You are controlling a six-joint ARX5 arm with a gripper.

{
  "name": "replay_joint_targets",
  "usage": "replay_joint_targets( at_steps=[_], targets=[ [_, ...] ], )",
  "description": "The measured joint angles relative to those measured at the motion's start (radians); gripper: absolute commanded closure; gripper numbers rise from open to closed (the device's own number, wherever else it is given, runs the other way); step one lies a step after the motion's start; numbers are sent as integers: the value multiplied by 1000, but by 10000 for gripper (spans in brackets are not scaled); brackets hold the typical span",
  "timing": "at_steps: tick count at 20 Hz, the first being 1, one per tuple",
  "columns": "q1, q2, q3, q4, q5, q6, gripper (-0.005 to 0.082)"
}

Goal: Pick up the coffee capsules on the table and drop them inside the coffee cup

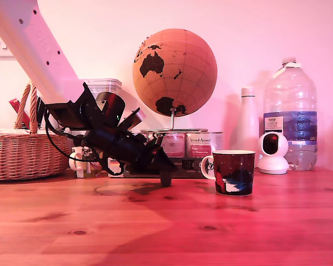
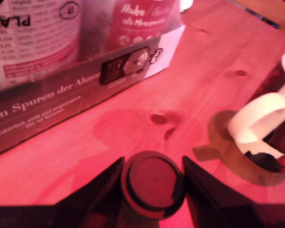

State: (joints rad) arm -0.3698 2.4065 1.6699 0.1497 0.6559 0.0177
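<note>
The gripper (image 2: 152, 190) is closed on a dark brown coffee capsule (image 2: 152, 187), one finger (image 2: 102, 194) against each side of it; the capsule's flat round face points toward the wrist camera. In the exterior view the gripper (image 1: 165, 176) is low over the wooden table (image 1: 166, 227), with the capsule (image 1: 166, 179) at its tip. The coffee cup (image 1: 233, 172) stands on the table just to the exterior view's right of the gripper, its white handle (image 2: 261, 121) facing the gripper. A printed box (image 2: 80, 95) holding tins lies farther back.
</note>
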Motion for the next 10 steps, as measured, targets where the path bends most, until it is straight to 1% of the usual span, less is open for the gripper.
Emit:
replay_joint_targets(
  at_steps=[3,6,8,9,10],
  targets=[
    [0,0,0,-10,12,0,557],
    [5,-1,4,-47,24,2,557],
    [10,-5,11,-83,34,37,557],
    [13,-10,11,-106,35,37,557],
    [13,-21,11,-132,34,64,557]
  ],
)
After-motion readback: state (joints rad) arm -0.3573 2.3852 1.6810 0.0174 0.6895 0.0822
